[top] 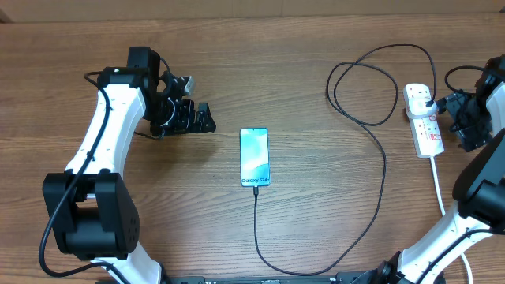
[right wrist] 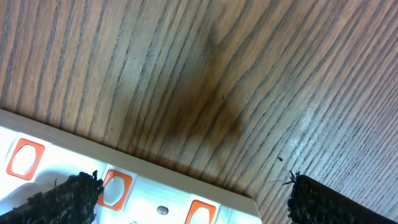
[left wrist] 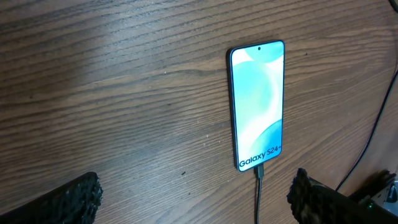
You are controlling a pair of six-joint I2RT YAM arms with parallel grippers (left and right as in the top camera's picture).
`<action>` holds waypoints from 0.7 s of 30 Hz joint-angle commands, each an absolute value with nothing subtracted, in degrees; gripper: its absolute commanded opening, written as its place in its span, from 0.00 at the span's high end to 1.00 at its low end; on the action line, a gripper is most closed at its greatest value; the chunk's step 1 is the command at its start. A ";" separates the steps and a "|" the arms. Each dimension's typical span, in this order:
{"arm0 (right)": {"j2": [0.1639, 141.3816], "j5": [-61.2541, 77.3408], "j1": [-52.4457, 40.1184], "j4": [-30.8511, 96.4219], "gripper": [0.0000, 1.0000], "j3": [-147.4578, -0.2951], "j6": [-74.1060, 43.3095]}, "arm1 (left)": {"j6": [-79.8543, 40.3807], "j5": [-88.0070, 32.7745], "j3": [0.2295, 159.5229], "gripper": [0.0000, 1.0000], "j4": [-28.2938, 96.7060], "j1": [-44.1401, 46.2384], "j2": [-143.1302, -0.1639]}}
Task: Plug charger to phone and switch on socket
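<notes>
The phone (top: pixel 254 156) lies flat mid-table, its blue screen reading "Galaxy S24". In the left wrist view the phone (left wrist: pixel 258 102) has the charger's connector (left wrist: pixel 259 171) in its bottom end. The black charger cable (top: pixel 384 170) runs down, round to the right and loops up to a white plug (top: pixel 427 99) seated in the white socket (top: pixel 424 120). My left gripper (top: pixel 211 120) is open, left of the phone and apart from it. My right gripper (top: pixel 448 120) is open just right of the socket, its fingers (right wrist: pixel 329 199) spread mostly over bare table beside the socket's end (right wrist: pixel 74 149) with orange switches (right wrist: pixel 115 186).
The socket's thick white cord (top: pixel 439 185) trails toward the front right past the right arm's base. The charger cable forms a wide loop (top: pixel 363 79) at the back, left of the socket. Bare wooden tabletop (top: pixel 316 95) surrounds the phone.
</notes>
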State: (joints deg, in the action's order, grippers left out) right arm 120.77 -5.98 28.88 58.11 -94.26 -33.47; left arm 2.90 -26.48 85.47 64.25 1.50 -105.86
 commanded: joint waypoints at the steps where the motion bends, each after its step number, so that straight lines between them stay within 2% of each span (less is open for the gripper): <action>1: 121.95 -5.43 28.82 58.30 0.00 -94.06 -32.88 | 2.15 -26.37 85.62 0.00 64.20 1.52 -104.55; 21: 123.90 -4.36 26.04 60.34 0.00 -93.30 -32.49 | 2.15 -26.37 85.60 0.00 64.20 1.52 -104.55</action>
